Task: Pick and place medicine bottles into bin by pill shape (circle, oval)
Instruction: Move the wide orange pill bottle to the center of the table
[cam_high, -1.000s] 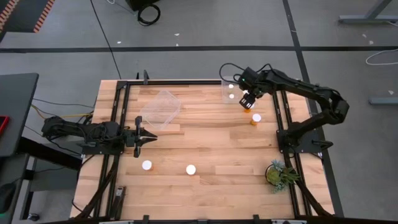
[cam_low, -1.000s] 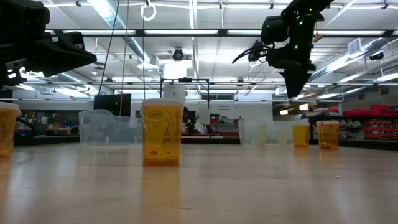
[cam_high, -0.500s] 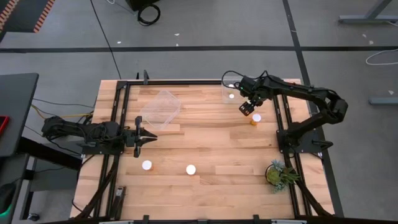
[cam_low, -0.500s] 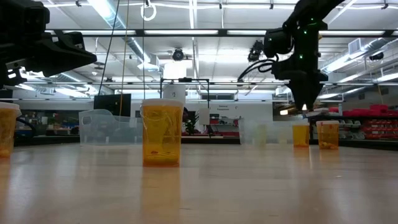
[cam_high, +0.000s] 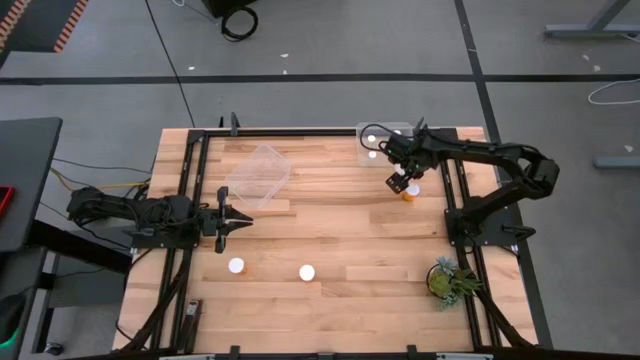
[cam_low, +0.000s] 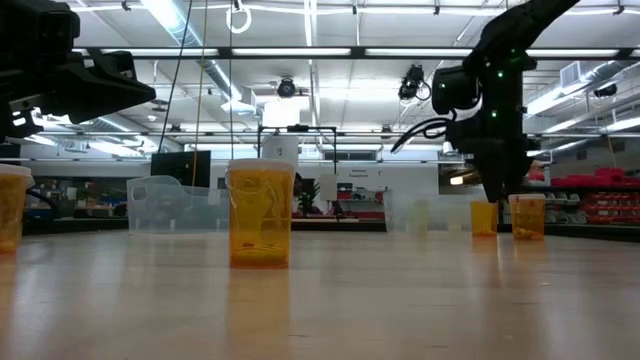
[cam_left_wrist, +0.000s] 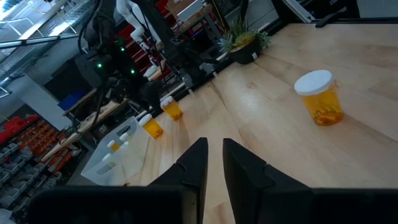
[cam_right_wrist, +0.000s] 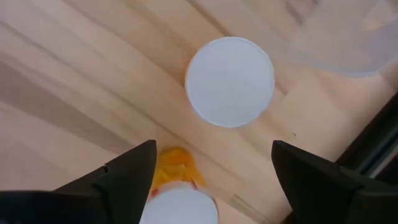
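Two bottles (cam_right_wrist: 229, 81) under the wide-open, empty right hand (cam_right_wrist: 211, 171); left hand (cam_left_wrist: 213, 163) slightly open.

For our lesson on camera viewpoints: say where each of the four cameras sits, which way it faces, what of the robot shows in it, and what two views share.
High view: above, straight down on the table; both arms show, right pincer open.
Low view: table height, looking across into the room; right arm descends beside far bottles.
Left wrist view: on the left arm, looking across the wood; slightly open left pincer in the foreground.
Right wrist view: looking down; open fingers flank two white caps.
Shared: high and left wrist views both show the potted plant.
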